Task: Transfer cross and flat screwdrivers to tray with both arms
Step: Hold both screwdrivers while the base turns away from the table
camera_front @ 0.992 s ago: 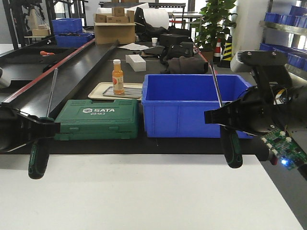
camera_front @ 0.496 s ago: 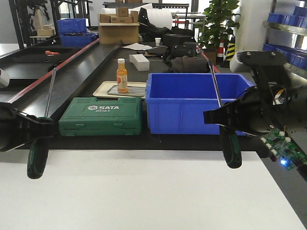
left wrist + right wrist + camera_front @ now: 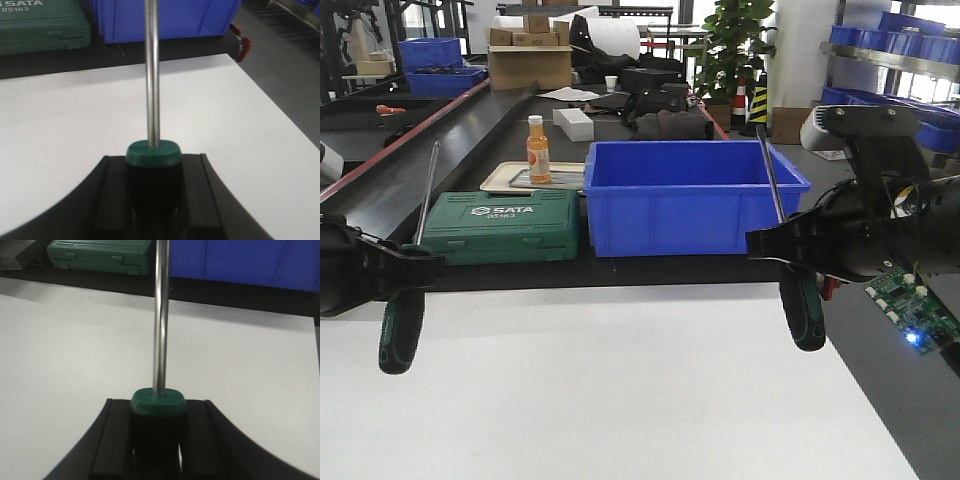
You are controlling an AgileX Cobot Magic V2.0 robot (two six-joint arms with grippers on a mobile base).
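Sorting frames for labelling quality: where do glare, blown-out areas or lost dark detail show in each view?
Front view: the white table is washed out, almost textureless, and the blue light blooms. Left wrist view: a bright streak runs down the left screwdriver shaft; the left gripper is nearly black. Right wrist view: same glare on the right screwdriver, right gripper equally dark.

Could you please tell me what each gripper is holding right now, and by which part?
The left gripper clamps the left screwdriver at the top of its handle, just below the shaft; the right gripper clamps the right screwdriver likewise.
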